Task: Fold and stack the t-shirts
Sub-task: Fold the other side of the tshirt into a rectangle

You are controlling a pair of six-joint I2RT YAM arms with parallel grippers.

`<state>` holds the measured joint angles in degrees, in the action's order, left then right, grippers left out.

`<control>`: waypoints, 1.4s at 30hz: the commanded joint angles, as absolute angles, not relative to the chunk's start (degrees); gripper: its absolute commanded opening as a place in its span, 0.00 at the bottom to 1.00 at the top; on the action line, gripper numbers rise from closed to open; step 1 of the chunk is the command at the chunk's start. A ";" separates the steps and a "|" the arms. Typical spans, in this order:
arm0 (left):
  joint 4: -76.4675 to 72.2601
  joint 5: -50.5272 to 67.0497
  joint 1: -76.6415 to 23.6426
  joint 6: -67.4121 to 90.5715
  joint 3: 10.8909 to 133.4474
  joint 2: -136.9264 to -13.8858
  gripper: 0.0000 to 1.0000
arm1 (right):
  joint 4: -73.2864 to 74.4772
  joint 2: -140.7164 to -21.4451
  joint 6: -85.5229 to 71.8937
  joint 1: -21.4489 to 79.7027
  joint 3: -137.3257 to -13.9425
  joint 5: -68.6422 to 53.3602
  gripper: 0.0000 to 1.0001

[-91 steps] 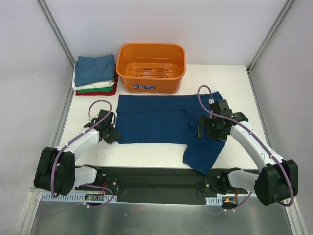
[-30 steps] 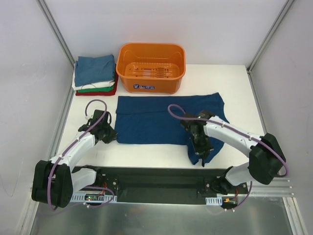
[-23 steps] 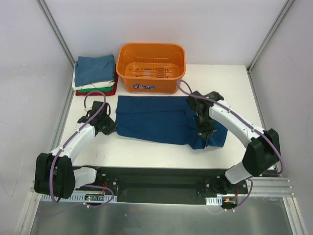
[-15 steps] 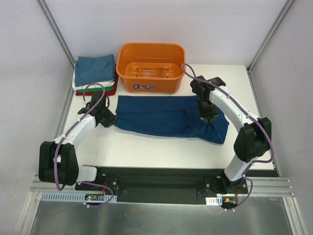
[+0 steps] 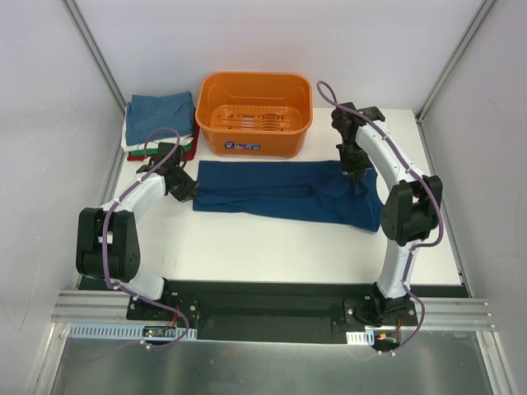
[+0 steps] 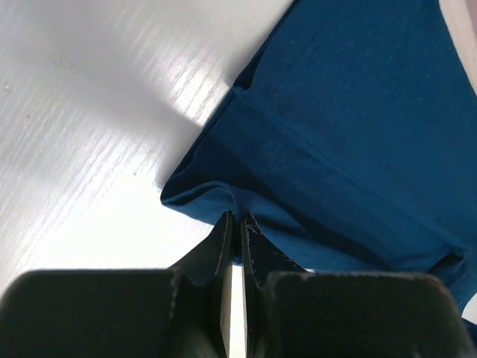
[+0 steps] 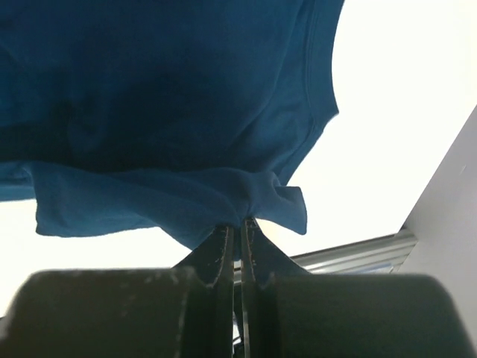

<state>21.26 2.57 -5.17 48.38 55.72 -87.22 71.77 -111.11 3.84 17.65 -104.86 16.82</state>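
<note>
While L gripper (image 6: 232, 218) pinches one end of navy tee (image 5: 272, 189), R gripper (image 7: 240, 222) pinches other.

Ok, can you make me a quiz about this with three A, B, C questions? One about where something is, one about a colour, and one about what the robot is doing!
1. Where is the stack of folded t-shirts?
A) left of the orange basket
B) inside the basket
C) right of the basket

2. What colour is the stack's top t-shirt?
A) red
B) yellow
C) teal-blue

3. What are the left tool and right tool doing?
A) both open
B) both shut on the dark blue t-shirt
C) lifting the basket

Answers:
1 A, the top view shows the stack left of the basket.
2 C, teal-blue cloth lies uppermost.
3 B, each wrist view shows its tool pinching blue cloth.
</note>
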 commanded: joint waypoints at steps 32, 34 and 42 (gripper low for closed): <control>20.74 5.01 -4.13 43.16 63.38 -89.05 0.99 | 56.52 -119.22 12.58 13.01 -118.06 28.30 0.73; 20.74 6.67 -4.22 42.45 62.06 -87.20 0.99 | 55.47 -114.37 9.08 13.01 -109.28 26.73 0.73; 20.57 12.73 -8.52 41.75 63.19 -89.11 0.99 | 48.96 -97.30 0.18 11.69 -81.67 6.87 0.69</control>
<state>19.99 7.64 -6.15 43.55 62.11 -86.19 53.23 -101.16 6.00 12.67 -89.23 17.54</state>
